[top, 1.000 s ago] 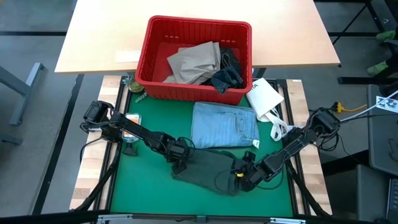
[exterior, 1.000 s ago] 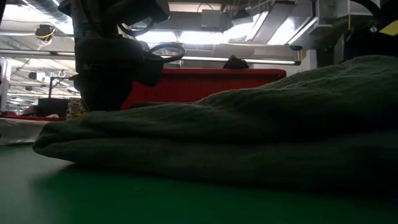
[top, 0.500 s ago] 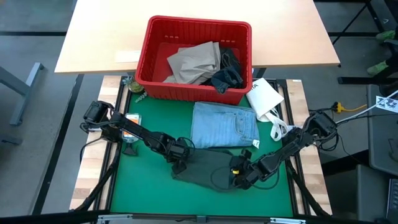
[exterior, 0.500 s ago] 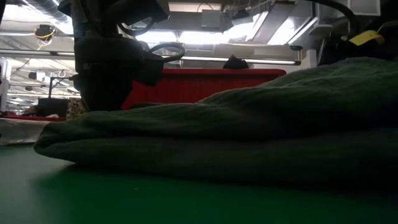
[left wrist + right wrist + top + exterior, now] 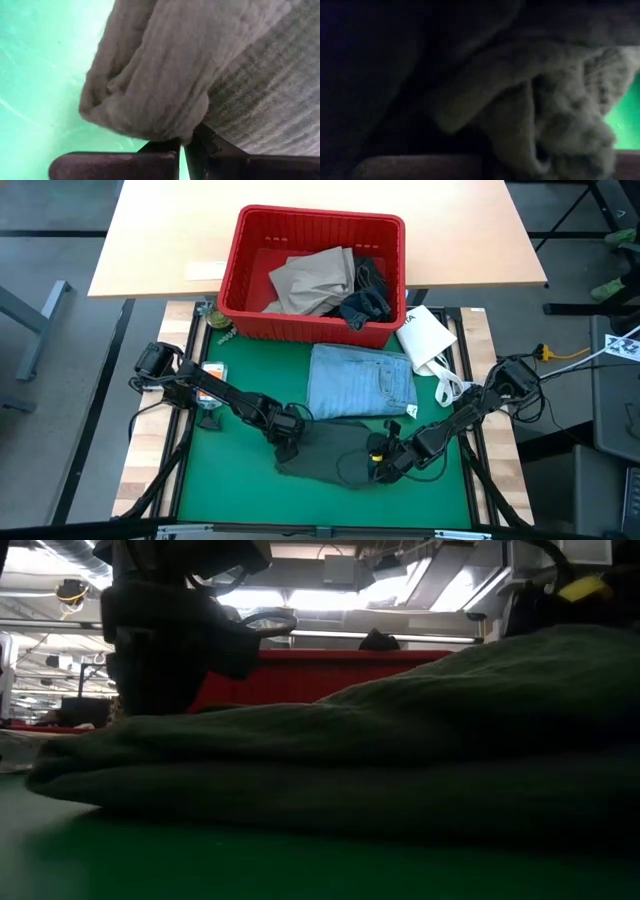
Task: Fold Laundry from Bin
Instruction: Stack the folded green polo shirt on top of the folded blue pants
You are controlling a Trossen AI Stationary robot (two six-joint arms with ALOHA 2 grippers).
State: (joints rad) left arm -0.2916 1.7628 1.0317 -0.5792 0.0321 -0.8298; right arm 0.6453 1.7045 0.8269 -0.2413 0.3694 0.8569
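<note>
In the low view the dark green garment runs off the right edge and hides part of the red bin. The right wrist view is too dark to make out that tool's fingers.

bin: bright red, upper centre, holding crumpled tan trousers and dark denim
light blue garment: folded flat, centre
dark green garment: bunched, lower centre

Bare green mat lies free beside the dark green garment.
</note>
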